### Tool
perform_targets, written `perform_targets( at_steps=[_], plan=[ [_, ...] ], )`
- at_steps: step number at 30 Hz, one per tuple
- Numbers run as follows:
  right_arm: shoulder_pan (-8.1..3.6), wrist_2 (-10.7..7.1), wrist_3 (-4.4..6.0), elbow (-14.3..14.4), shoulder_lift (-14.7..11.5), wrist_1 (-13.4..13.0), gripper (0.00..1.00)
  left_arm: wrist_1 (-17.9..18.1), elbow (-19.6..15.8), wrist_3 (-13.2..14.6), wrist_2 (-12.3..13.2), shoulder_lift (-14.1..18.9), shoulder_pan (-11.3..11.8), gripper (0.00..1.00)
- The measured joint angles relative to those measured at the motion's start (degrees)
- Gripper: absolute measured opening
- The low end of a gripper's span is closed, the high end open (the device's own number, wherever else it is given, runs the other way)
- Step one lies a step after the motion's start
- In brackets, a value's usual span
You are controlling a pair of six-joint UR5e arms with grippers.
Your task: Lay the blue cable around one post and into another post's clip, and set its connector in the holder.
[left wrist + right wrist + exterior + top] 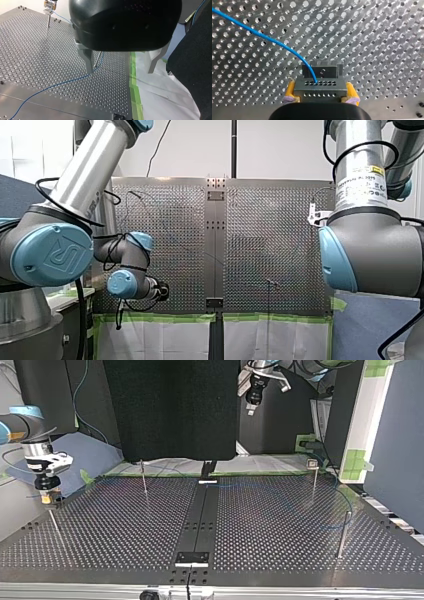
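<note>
In the right wrist view my right gripper [320, 98] is shut, its yellow pads [290, 90] clamping a grey connector [319, 86]. The blue cable [274, 41] leaves the connector's face and arcs away over the perforated plate. A dark holder [322, 70] sits just ahead of the connector. In the top view this gripper [48, 494] hangs over a thin post [54, 527] at the left. My left gripper [120, 71] is open and holds nothing. A post [99, 58] stands beside one metal finger [87, 61], and the cable [50, 87] bends around its foot.
More posts stand on the plate [280, 550]: one at the back left [144, 480], one with a clip on top [313, 477], and one near the right edge [342, 535]. A dark centre strip [200, 520] splits the plate. Green tape [135, 92] and white sheeting border it.
</note>
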Motion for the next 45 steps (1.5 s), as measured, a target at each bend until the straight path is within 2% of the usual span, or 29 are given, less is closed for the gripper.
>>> perform_targets(
  at_steps=[14,21,31,37,45],
  plan=[
    [0.27,-0.03,1.59,-0.35,0.49,-1.67,0.00,0.00,0.00,0.00,0.00,-0.02,0.00,1.00],
    [0.54,0.00,1.38,-0.71,0.99,-1.30,0.00,0.00,-0.02,0.00,0.00,-0.01,0.01,1.00],
    [0.61,0.00,1.72,-0.90,1.25,-1.52,0.00,0.00,-0.03,0.00,0.00,0.00,0.19,1.00],
    [0.65,-0.24,2.27,-1.09,1.54,-2.66,0.00,0.00,-0.02,0.00,0.00,-0.01,0.29,1.00],
    [0.69,-1.10,1.88,-1.11,1.66,-3.43,0.00,0.00,-0.03,0.04,0.00,-0.02,0.40,1.00]
  ],
)
